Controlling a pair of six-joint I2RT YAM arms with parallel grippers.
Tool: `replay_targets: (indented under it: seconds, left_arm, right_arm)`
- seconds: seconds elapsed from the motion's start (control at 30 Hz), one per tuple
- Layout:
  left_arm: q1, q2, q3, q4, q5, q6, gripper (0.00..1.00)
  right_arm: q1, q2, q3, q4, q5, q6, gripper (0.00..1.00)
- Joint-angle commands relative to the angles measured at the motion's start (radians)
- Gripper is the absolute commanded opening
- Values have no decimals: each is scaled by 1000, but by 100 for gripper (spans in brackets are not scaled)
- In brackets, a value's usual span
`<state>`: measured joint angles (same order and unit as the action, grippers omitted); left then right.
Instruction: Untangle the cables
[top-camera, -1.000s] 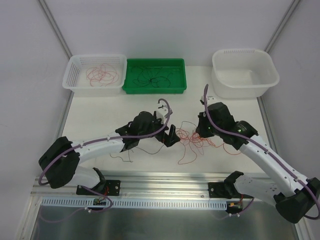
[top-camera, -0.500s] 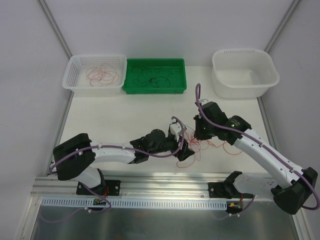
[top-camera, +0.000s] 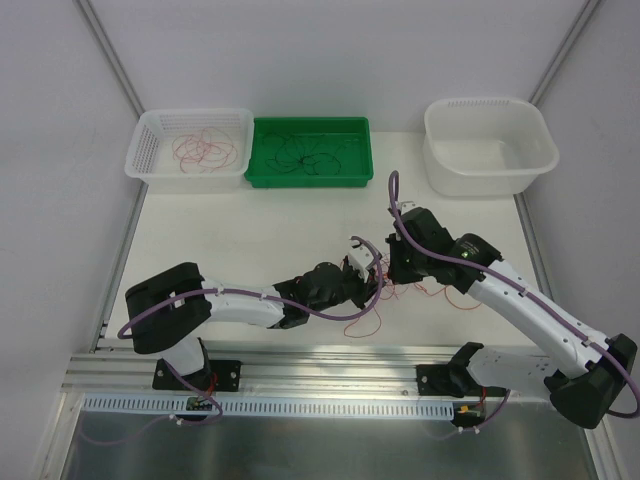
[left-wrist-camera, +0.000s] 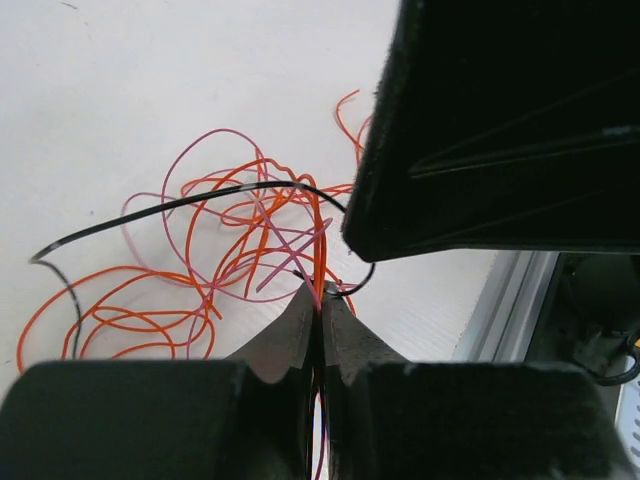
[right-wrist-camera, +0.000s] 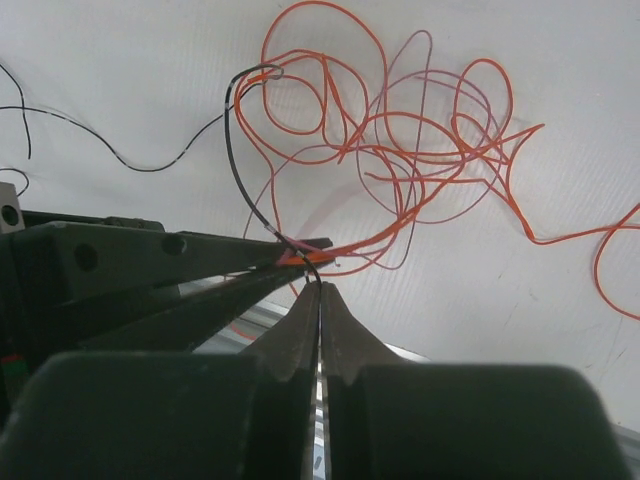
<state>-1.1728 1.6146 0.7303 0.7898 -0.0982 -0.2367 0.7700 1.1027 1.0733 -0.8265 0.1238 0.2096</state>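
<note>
A white worktop (top-camera: 230, 230) was seen from above, with two white-and-black arms reaching in from its near edge. The left arm (top-camera: 240, 300) lay low and stretched far to the right along the front of the worktop. The right arm (top-camera: 520, 300) bent in from the right with its wrist turned down. Their tips met just right of centre over the cables (top-camera: 410, 290), a loose tangle of hair-thin orange, pink and black wires lying on the worktop. From above, the arms hid much of the tangle and both grips.

The left wrist view showed what the overhead view could not. The left pincer (left-wrist-camera: 318, 303) was closed tight, its tips pressed together on a few orange and pink strands rising from the tangle. The dark bulk of the right pincer filled the upper right of that view, very near.

In the right wrist view, the right pincer (right-wrist-camera: 320, 290) was closed to a slit, and a black strand ran into its tips. The left pincer's fingers crossed just in front of it, nipping an orange-pink strand. Beyond them, orange loops spread over the worktop, and one black wire trailed off to the left.

At the far edge stood a white basket (top-camera: 140, 150) holding reddish wires. Next to it was a green tray (top-camera: 258, 160) holding dark wires. A white tub (top-camera: 540, 150) stood well apart on the right.
</note>
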Motion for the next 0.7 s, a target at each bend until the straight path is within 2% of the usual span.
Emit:
replay_targets:
  seconds: [0.0, 0.2, 0.3, 0.4, 0.43, 0.47, 0.5, 0.53, 0.57, 0.67]
  left_arm:
    - [-8, -51, -19, 59, -90, 51, 0]
    - [-2, -102, -29, 23, -135, 112, 0]
    - [7, -87, 6, -38, -85, 128, 0]
    - [4, -47, 34, -83, 59, 102, 2]
    - [1, -36, 28, -81, 157, 71, 16]
    - [-14, -29, 23, -78, 181, 62, 27]
    - [-25, -25, 14, -75, 192, 60, 41]
    - [-37, -35, -12, -73, 198, 57, 61]
    - [-47, -50, -28, -70, 198, 56, 73]
    - [-57, -165, -104, -67, 174, 40, 98]
  right_arm:
    - [6, -43, 14, -49, 16, -6, 1]
    - [5, -50, 5, -125, -6, -58, 1]
    - [6, -73, 7, -146, -13, -68, 1]
    - [6, -101, 36, -140, -36, -70, 1]
    - [6, -115, 46, -137, -32, -70, 1]
    - [5, -118, 74, -137, -24, -72, 1]
    - [3, -122, 85, -126, -20, -78, 1]
    - [5, -124, 96, -119, -10, -81, 1]
    - [3, -124, 105, -109, -9, -85, 1]
    - [5, -109, 120, -54, -39, -114, 1]
